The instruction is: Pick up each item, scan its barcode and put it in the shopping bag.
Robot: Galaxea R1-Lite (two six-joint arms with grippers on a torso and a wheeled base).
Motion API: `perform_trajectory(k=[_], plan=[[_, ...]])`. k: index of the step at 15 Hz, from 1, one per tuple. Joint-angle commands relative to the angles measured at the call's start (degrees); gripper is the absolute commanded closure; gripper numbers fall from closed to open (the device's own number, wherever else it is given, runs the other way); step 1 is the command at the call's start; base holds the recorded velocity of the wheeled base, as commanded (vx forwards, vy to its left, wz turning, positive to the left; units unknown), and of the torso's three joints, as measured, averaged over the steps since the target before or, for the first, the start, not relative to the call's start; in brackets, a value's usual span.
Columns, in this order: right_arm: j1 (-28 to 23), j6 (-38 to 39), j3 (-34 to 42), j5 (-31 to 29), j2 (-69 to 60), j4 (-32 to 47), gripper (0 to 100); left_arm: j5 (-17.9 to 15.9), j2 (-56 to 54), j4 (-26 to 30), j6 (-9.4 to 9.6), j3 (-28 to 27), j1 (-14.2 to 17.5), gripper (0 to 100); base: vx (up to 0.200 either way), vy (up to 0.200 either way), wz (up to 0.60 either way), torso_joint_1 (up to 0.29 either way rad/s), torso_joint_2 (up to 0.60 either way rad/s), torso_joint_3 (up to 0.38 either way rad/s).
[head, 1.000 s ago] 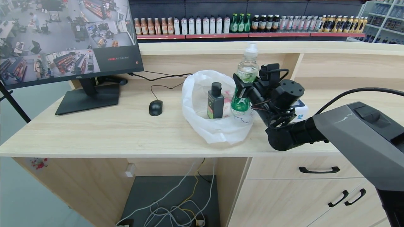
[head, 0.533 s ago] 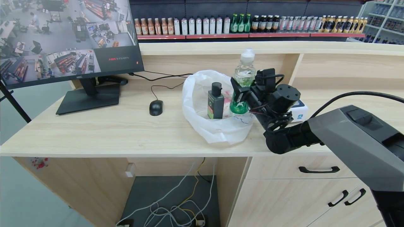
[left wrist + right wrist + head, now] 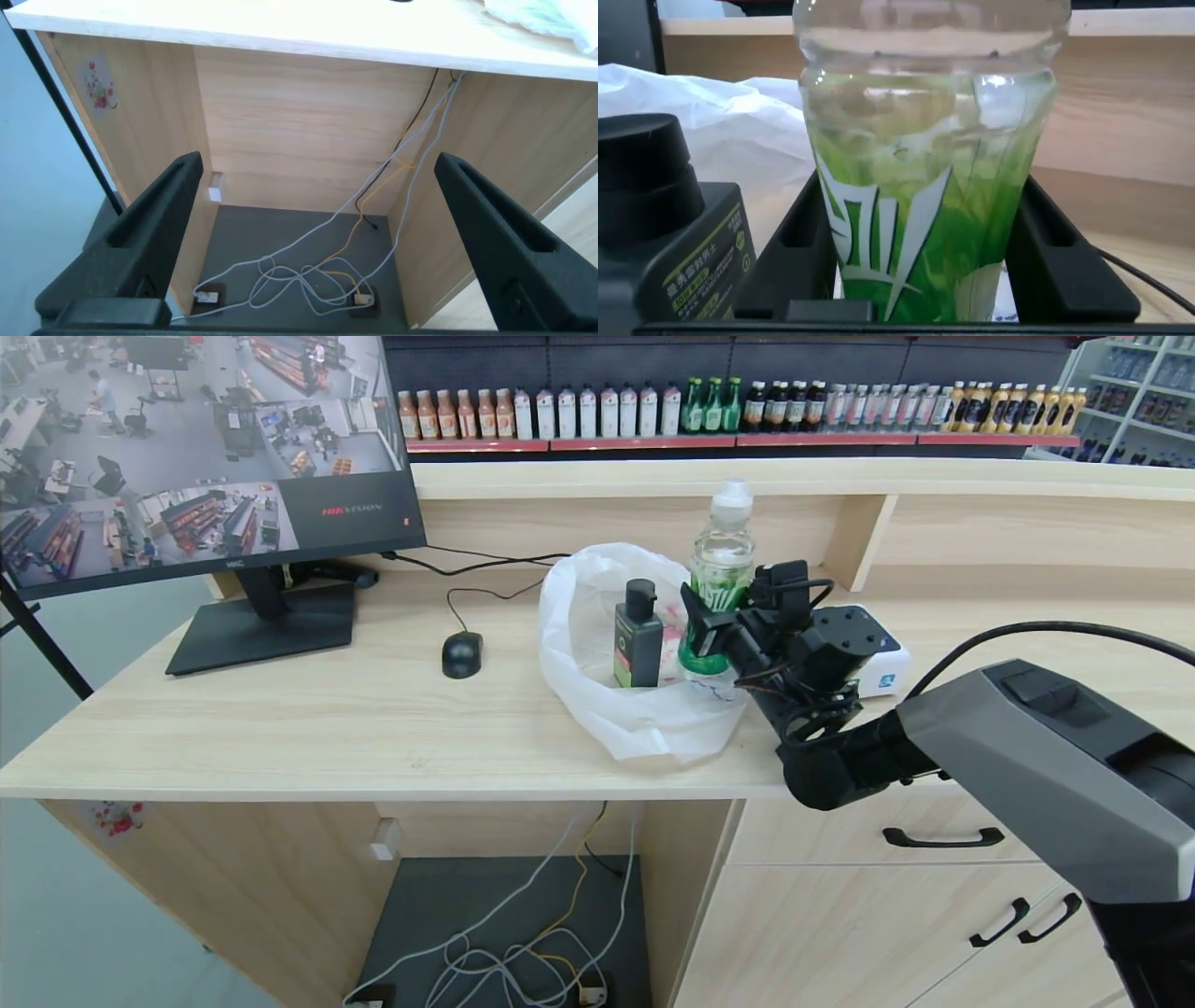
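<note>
Water bottle (image 3: pixel 719 583) is upright in the right end effector (image 3: pixel 717 627), whose fingers are pinching it around the green label. You can see them on both sides of it from the right wrist view (image 3: pixel 924 187). It sits at the right-hand edge of the shopping bag (image 3: pixel 597 709), and its base looks to be down on the bag's floor, though the thin plastic makes that hard to call. There's already a dark pump bottle (image 3: pixel 638 639) standing inside the bag, just beside it.

So I'd say this is the bagging step for this item. The white scanner box (image 3: pixel 882 663) is on the table (image 3: pixel 280 709) on the far side of the arm from the bag.

The next move is letting go and backing out without snagging the plastic.

The left end effector (image 3: pixel 318 233) is spread wide, holding nothing, well away from the bag and just above table level.
</note>
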Motion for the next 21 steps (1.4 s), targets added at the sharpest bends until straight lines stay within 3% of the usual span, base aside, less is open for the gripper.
perform_trajectory(k=[1, 8, 9, 17, 21], plan=[[0.03, 0.01, 0.63, 0.01, 0.31, 0.01, 100, 0.03, -0.02, -0.01, -0.04, 0.0, 0.01, 0, 0.0, 0.0, 0.0, 0.0, 0.0, 0.0], [-0.15, 0.36, 0.63, 0.1, 0.04, 0.09, 100, 0.03, -0.02, -0.01, -0.04, -0.09, 0.01, 0, 0.0, 0.0, 0.0, 0.0, 0.0, 0.0], [-0.15, 0.36, 0.63, 0.01, -0.05, 0.09, 0, 0.03, -0.02, -0.01, 0.05, 0.0, 0.01, 0, 0.0, 0.0, 0.0, 0.0, 0.0, 0.0], [-0.24, 0.53, 0.9, 0.01, -2.68, -0.7, 0, 0.03, -0.02, -0.01, 0.05, 0.0, 0.01, 0, 0.0, 0.0, 0.0, 0.0, 0.0, 0.0], [-0.15, 0.45, 10.65, -0.26, -8.83, -4.21, 0, 0.03, -0.02, -0.01, -0.04, 0.0, 0.01, 0, 0.0, 0.0, 0.0, 0.0, 0.0, 0.0]])
